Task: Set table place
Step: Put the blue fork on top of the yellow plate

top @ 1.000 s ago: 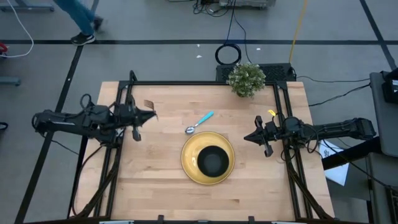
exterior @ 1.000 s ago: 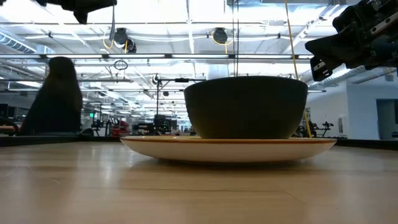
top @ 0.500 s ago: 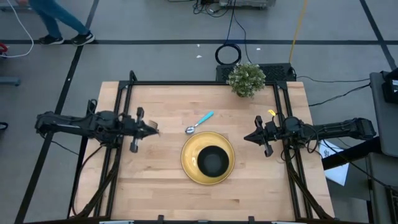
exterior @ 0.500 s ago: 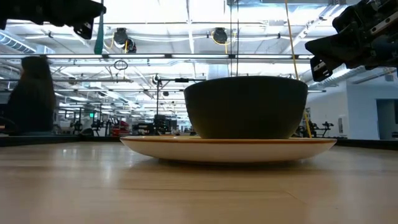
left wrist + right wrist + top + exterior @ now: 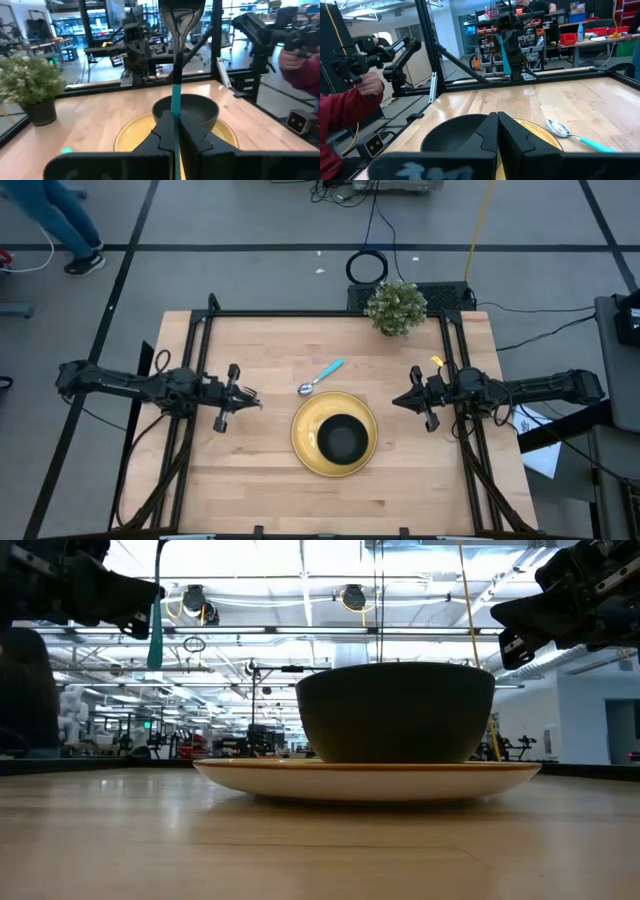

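The yellow plate [image 5: 303, 430] lies flat on the wooden table [image 5: 260, 490], with a black bowl [image 5: 342, 440] standing in its middle. A teal-handled spoon [image 5: 320, 377] lies on the table just beyond the plate. My left gripper [image 5: 252, 397] hovers left of the plate, pointing level at it, shut on an upright teal-handled fork [image 5: 176, 100]. My right gripper [image 5: 398, 400] waits shut and empty at the plate's right, above the table. My left gripper pinches the fork's teal handle [image 5: 175, 111] between its two fingers, coming level from the table's left side, fingers across the handle. The fork stands upright, silver tines [image 5: 180, 20] up and handle end [image 5: 155, 645] hanging below the fingers, clear of the table.
A small potted plant [image 5: 397, 307] stands at the table's far edge. Black rails [image 5: 200, 340] frame the table's sides. A person walks on the floor beyond the far left corner [image 5: 55, 220]. Another person's red sleeve and hand [image 5: 350, 95] show beside the table.
My left gripper has sunk toward the table and shifted a little toward the near edge and the plate, tipping to point level. The fork has come down with it, staying upright in the hold. The person behind the table has walked on toward the left.
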Available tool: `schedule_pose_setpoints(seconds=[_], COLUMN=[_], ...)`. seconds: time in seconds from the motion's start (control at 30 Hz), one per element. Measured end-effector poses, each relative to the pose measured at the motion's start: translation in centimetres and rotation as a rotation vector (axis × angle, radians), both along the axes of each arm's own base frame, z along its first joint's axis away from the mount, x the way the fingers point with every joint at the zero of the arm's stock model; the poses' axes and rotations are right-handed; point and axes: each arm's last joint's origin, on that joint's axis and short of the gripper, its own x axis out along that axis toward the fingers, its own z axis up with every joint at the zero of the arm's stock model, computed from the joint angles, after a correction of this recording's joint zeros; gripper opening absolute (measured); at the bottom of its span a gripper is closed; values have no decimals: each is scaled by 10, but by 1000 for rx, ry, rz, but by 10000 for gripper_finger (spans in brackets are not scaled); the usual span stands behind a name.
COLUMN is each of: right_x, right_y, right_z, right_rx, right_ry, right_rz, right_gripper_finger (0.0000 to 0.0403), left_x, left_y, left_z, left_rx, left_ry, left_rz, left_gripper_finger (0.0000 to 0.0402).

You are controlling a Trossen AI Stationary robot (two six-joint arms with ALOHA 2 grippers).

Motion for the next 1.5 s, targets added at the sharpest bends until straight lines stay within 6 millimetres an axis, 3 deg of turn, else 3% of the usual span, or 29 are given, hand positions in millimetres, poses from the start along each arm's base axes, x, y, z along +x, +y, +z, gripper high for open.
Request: schedule_pose_setpoints(seconds=[0.77,0.97,1.17,1.5], right_x=[0,0,0,0], right_y=[0,0,0,0], right_z=[0,0,0,0], right_rx=[-4,-4,-4,-4], right_ry=[0,0,-1,-3], right_rz=[-3,-4,-4,-4], right_gripper_finger=[0,0,0,0], left_x=[0,0,3,28], left_y=[0,-2,-12,-26], left_z=[1,16,37,54], left_rx=[-29,-86,-27,-11], left_ry=[-19,-86,-128,-50], left_rz=[12,-35,-137,-157], left_gripper_finger=[5,5,5,5])
